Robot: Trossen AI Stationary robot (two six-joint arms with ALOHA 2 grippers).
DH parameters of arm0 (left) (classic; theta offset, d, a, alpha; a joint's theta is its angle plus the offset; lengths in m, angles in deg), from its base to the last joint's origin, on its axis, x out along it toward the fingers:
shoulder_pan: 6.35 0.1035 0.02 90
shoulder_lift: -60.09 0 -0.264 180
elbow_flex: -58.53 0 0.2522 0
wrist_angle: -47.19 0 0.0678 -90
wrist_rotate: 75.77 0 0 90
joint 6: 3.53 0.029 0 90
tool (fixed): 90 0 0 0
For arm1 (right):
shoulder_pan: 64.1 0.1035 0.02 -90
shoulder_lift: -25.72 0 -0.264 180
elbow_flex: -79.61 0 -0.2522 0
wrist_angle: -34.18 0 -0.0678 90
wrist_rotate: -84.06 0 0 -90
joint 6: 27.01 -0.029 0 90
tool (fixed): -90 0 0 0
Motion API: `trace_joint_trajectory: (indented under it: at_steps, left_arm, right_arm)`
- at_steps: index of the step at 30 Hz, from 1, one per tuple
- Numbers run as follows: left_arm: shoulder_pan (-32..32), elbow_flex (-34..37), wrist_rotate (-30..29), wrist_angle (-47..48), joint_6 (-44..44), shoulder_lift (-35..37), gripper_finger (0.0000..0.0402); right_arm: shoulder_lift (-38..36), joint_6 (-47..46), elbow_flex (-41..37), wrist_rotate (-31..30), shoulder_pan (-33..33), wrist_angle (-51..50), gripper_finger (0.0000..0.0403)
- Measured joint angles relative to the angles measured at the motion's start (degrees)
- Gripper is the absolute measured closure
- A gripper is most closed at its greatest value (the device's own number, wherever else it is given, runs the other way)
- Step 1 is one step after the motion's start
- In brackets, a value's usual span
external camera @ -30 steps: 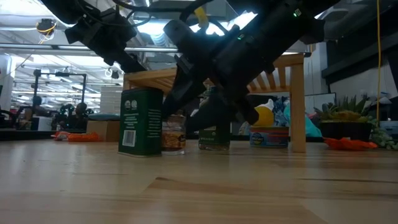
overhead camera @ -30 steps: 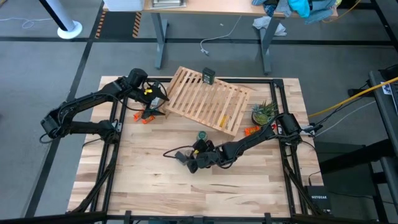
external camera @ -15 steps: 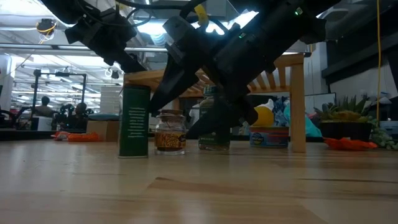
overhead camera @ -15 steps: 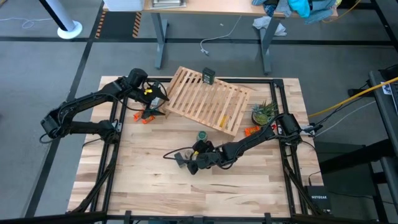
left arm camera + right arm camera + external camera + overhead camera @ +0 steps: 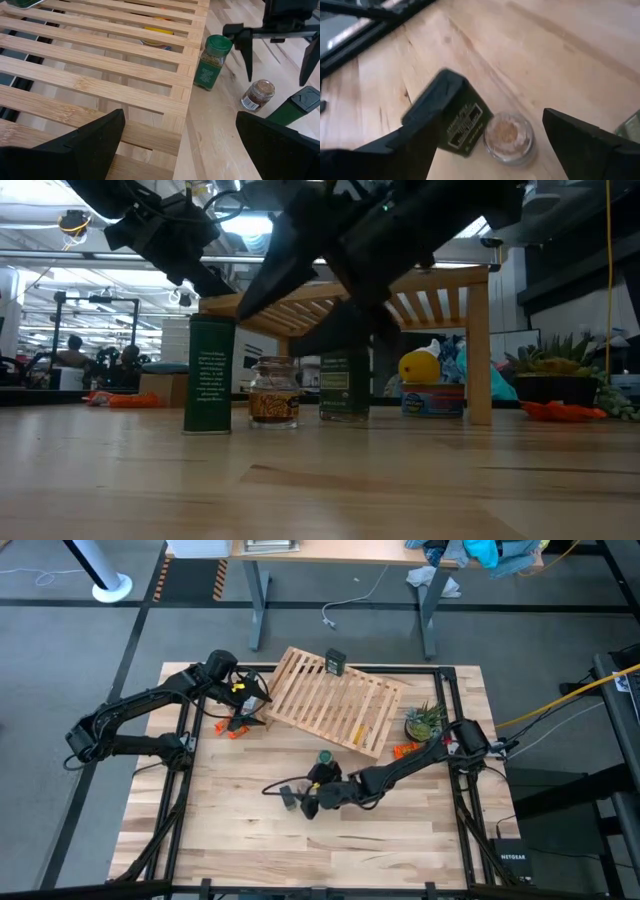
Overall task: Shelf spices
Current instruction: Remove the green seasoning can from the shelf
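A dark squarish jar, the tiny clear glass jar and the green round jar stand upright on their bases on the tabletop, near the shelf's near edge. My right gripper hangs open just above the dark jar and the glass jar, touching neither. The second dark jar sits on the far edge of the light-wood slatted shelf. My left gripper is open over the shelf's left corner, with no contact showing.
A small potted plant stands right of the shelf. Orange pieces lie at the shelf's left and right. A yellow object sits under the shelf, and a tan box behind the jars. Bare tabletop lies toward the near edge.
My right gripper has risen from around the jars and shifted slightly toward the table's left. The dark squarish jar on the table has turned about on its base, from showing its broad labelled face in the low view to showing a narrow side, and has edged left.
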State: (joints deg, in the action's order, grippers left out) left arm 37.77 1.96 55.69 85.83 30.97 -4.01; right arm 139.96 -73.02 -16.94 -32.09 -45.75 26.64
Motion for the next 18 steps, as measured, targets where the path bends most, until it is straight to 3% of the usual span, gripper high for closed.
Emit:
trace_joint_trajectory:
  at_steps: [9,18]
  left_arm:
    - [0.0,0.0,0.0,0.0,0.0,0.0,0.0023]
    - [0.0,0.0,0.0,0.0,0.0,0.0,0.0023]
  right_arm:
    - [-1.6,3.6,0.0,-1.3,0.0,3.4,0.0066]
    - [-1.6,15.5,0.0,3.5,0.0,19.3,0.0066]
